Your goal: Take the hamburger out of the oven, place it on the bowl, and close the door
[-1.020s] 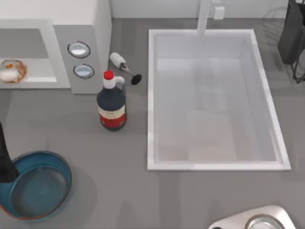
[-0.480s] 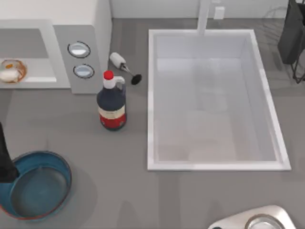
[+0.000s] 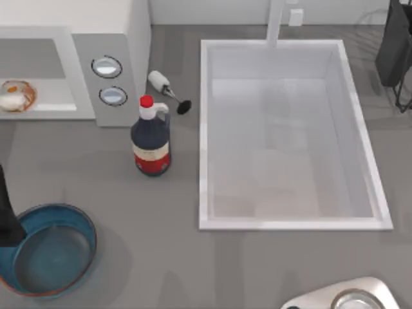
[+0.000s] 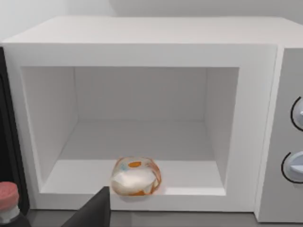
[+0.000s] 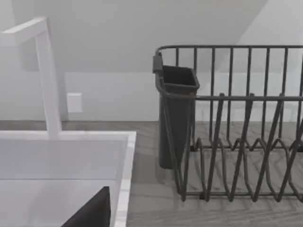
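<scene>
The white oven stands at the table's far left with its cavity open. The hamburger, a pale lump with orange edges, lies at the front of the cavity floor. A dark strip beside the opening is the door, swung open. The dark blue-teal bowl sits at the near left, with nothing in it. My left arm hangs over the bowl's left rim, facing the oven and well short of the hamburger. A dark part of my left gripper shows in its wrist view. My right gripper is parked near the sink.
A dark bottle with a red cap stands in front of the oven's knob panel. A small utensil lies behind it. A large white sink fills the middle. A dish rack stands far right. A silver dish is near right.
</scene>
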You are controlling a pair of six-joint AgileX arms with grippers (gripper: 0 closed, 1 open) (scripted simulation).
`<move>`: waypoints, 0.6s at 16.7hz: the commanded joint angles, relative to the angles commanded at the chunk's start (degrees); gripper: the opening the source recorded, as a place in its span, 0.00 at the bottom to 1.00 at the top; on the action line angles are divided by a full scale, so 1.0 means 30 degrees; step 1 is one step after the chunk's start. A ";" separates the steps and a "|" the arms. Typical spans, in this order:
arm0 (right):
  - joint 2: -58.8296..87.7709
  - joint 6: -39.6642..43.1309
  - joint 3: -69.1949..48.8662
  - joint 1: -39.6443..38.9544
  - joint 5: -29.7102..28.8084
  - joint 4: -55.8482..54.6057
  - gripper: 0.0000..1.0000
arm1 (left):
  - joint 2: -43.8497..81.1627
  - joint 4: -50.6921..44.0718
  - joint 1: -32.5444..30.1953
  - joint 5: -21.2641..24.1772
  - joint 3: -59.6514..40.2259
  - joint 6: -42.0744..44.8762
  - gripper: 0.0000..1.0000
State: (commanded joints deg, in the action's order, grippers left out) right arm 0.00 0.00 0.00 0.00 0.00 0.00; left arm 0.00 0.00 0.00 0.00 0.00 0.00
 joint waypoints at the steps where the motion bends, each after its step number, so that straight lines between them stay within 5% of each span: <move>1: 0.0000 0.0000 0.0000 0.0000 0.0000 0.0000 1.00 | 0.0000 0.0000 0.0000 0.0000 0.0000 0.0000 1.00; 10: 0.0000 0.0000 0.0000 0.0000 0.0000 0.0000 1.00 | 0.4123 0.2428 0.0284 0.0351 -0.1744 0.0139 1.00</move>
State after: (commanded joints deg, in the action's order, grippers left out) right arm 0.00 0.00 0.00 0.00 0.00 0.00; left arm 12.37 7.28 0.85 1.05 -5.23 0.42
